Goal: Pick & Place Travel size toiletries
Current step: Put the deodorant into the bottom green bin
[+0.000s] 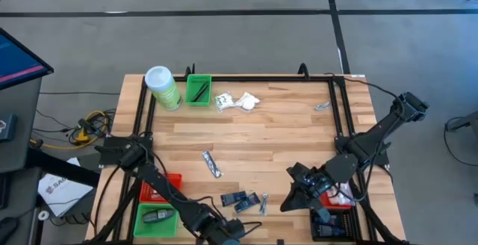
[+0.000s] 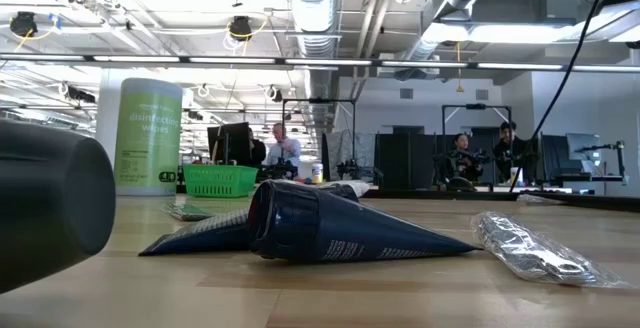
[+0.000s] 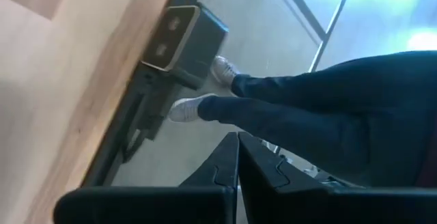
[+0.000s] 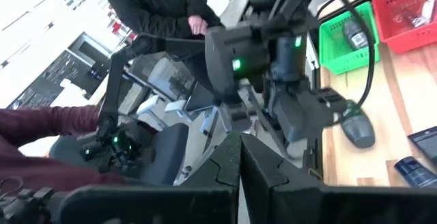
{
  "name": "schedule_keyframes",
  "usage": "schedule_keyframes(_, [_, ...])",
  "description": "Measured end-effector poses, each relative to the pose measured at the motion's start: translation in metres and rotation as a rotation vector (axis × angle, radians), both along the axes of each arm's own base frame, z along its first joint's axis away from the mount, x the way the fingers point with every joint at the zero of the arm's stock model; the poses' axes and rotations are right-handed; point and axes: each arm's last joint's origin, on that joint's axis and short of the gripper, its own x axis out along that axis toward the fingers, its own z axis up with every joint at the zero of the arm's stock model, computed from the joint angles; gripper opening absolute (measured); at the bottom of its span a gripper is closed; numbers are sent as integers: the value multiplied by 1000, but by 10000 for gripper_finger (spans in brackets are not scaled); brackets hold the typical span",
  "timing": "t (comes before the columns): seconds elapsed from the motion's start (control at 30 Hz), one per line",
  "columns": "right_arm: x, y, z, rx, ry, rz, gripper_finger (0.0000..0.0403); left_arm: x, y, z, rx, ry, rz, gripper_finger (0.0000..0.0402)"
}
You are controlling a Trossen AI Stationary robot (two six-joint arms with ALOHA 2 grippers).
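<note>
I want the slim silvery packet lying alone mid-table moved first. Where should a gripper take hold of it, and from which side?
Grip the silvery packet across its narrow width near its middle, coming straight down from above. It lies flat on the wooden table, long and thin, angled diagonally, so the fingers should probably straddle its long sides. Nothing crowds it.

Canister (image 1: 162, 87) at the surface's (image 1: 284, 129) far left corner, small bin (image 1: 199, 90) just beside it, sachets (image 1: 237, 101) to its right, packets (image 1: 240, 199) near the front edge, bins (image 1: 158, 216) front left.
</note>
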Motion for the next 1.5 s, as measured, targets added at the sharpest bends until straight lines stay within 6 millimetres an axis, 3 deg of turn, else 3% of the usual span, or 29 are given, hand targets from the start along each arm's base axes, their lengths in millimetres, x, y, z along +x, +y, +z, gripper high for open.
schedule_keyframes(0.3, [0,0,0,-5,-7,-16,0,-1,13,-20,39,92,-10,0])
schedule_keyframes(0.6, [1,-1,0,-18,-16,-14,0,-19,29,-46,170,288,-37,0])
schedule_keyframes(0.87, [1,-1,0,-19,-18,-16,0,-27,44,-67,259,336,-41,0])
schedule_keyframes(1.03, [2,-2,0,-19,-17,-22,0,-24,52,-69,294,333,-63,0])
schedule_keyframes(1.17, [2,-2,1,-14,-23,-24,0,-25,58,-54,287,312,-59,0])
schedule_keyframes(1.5, [2,-3,1,-17,-25,-32,0,-49,87,42,355,103,193,2])
